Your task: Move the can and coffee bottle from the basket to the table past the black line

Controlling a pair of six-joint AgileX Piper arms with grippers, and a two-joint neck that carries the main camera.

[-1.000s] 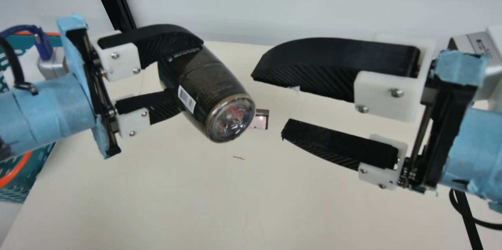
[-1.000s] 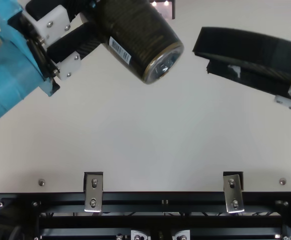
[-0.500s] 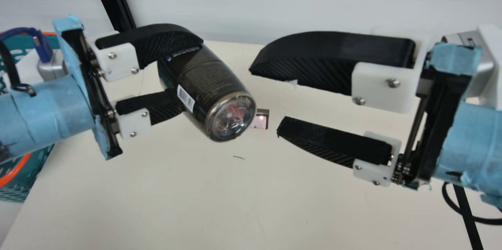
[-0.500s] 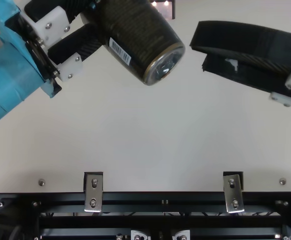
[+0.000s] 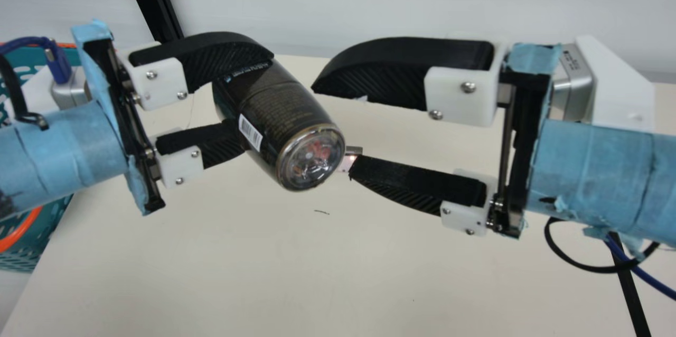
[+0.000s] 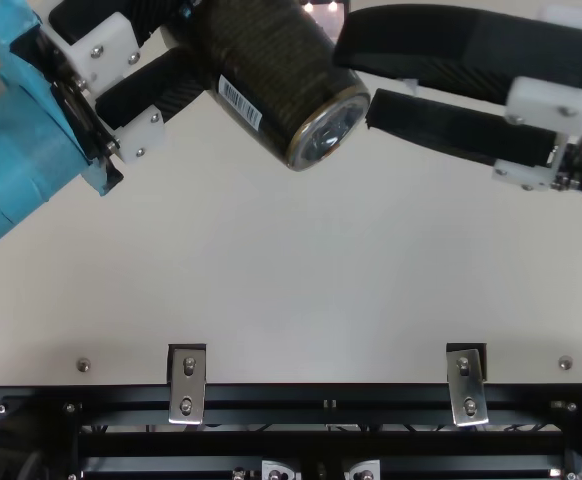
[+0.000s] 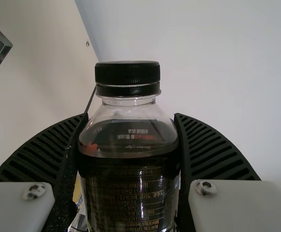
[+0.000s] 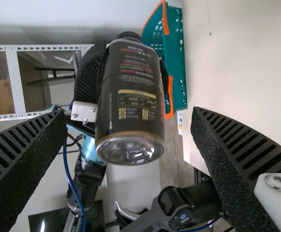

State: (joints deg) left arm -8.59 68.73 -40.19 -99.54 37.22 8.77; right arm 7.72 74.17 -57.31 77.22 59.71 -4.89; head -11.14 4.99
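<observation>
Tbl edge (image 5: 302,62) behind, L gripper (image 5: 256,103) holding coffee btl (image 5: 288,104), R gripper (image 5: 332,131) wide nr its base.

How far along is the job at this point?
Done: the coffee bottle is out of the basket. In hand: the left gripper holds it above the table, with the right gripper open near its base. Left: setting it down. The can's progress I can't tell.

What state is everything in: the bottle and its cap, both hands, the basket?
coffee bottle: held up, tilted
cap: on
left hand: closed on the bottle
right hand: open, near the bottle's base
basket: beside the table, contents unclear
</observation>
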